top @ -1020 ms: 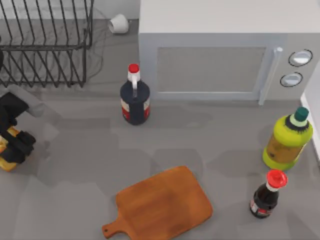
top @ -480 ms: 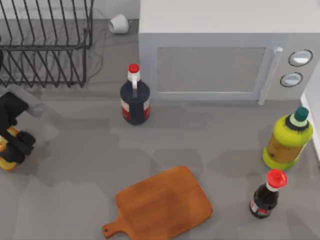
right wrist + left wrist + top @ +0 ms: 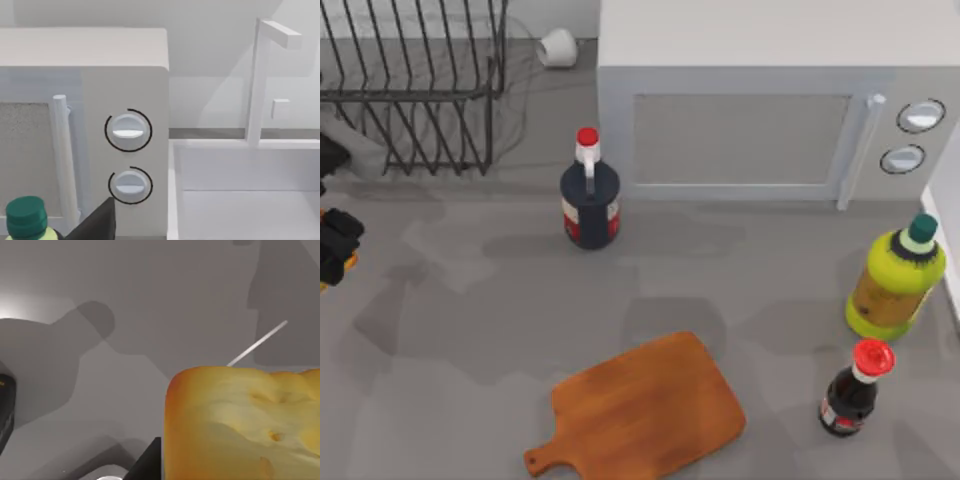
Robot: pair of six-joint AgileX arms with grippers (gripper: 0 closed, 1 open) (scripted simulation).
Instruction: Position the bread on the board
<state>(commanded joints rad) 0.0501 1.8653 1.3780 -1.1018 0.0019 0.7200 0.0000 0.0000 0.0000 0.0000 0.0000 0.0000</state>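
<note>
A kitchen counter in a rendered simulation: a microwave (image 3: 760, 95) at the back beside a wire dish rack (image 3: 410, 85), sauce bottles (image 3: 590, 195) (three in all), a wooden cutting board (image 3: 645, 410).

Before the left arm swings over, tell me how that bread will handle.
The bread shows a porous, dimpled crumb, so it is probably light and squashy; a hard squeeze may dent it. Its blocky, flat-sided shape suggests it should sit flat on the board rather than roll.
</note>
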